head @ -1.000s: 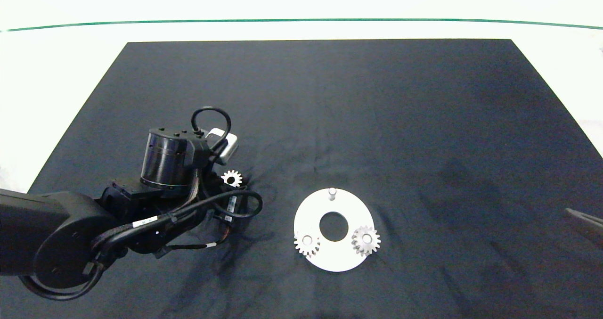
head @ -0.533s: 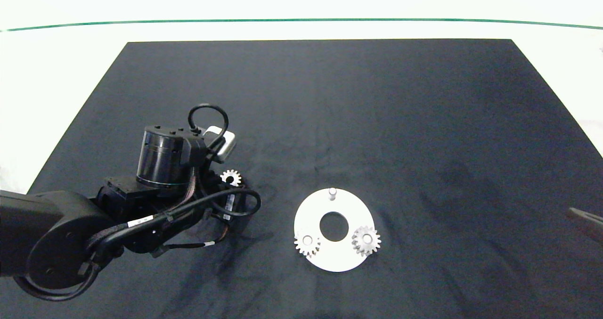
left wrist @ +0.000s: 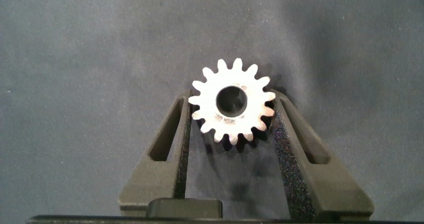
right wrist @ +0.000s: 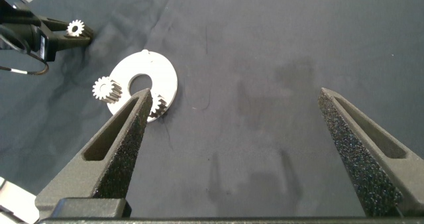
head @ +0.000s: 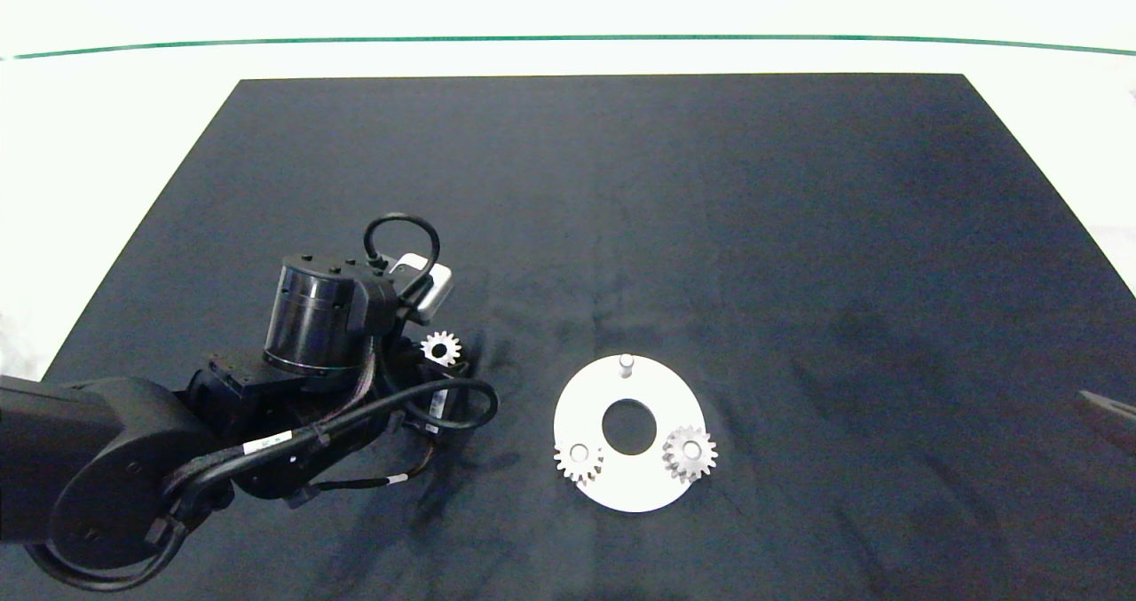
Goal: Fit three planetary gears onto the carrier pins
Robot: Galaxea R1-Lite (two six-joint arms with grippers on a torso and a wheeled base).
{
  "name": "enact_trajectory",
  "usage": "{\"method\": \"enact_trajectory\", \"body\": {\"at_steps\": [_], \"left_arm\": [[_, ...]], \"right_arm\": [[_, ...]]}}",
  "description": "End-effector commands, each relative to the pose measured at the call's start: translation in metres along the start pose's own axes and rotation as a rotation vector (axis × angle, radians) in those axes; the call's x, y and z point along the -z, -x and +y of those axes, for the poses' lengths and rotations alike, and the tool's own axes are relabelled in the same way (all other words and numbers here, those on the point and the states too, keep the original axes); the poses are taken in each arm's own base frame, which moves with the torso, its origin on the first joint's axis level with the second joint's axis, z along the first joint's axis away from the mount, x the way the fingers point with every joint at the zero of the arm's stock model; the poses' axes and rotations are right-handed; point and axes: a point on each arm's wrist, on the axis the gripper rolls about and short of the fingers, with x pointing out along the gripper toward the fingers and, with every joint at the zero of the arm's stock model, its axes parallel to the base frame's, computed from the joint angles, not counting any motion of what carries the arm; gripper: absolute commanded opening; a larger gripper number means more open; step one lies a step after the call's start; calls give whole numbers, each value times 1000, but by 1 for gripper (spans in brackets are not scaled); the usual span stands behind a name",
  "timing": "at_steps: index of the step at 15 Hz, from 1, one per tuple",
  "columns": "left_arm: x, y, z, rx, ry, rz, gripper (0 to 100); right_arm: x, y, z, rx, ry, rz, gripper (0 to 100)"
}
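Gear three [left wrist: 232,103] is pinched flat between the left gripper's [head: 441,357] fingers, with the bare carrier pin [head: 626,364] lying at twelve o'clock.

No legible text, brand, number or sign appears in any view. The small white tags on the left arm's cables [head: 266,442] carry dark marks too small to read. The face of the gear [left wrist: 232,102] gripped in the left hand [left wrist: 233,128] shows faint marks around its bore, which cannot be made out as characters. The white disc [head: 632,487] and the dark mat [head: 621,210] covering the bench carry no visible markings.
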Motion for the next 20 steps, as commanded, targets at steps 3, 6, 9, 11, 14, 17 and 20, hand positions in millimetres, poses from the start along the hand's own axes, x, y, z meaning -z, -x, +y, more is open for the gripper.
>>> {"method": "enact_trajectory", "body": {"at_steps": [3, 6, 9, 11, 14, 17, 20], "left_arm": [[2, -2, -2, 2, -5, 8, 1], [1, -1, -2, 4, -6, 5, 1], [2, -1, -2, 5, -7, 8, 1], [4, -3, -3, 6, -8, 15, 1], [3, -2, -5, 11, -4, 13, 0], [3, -2, -5, 10, -3, 10, 0], [3, -2, -5, 12, -5, 13, 0]], "right_arm": [[-1, 0, 0, 2, 0, -4, 100], [-1, 0, 0, 2, 2, -2, 100], [-3, -1, 0, 2, 1, -5, 100], [-3, -1, 0, 2, 1, -5, 100], [-3, 0, 0, 2, 1, -7, 100], [-3, 0, 0, 2, 0, -8, 100], [-3, 0, 0, 1, 0, -10, 100]]}}
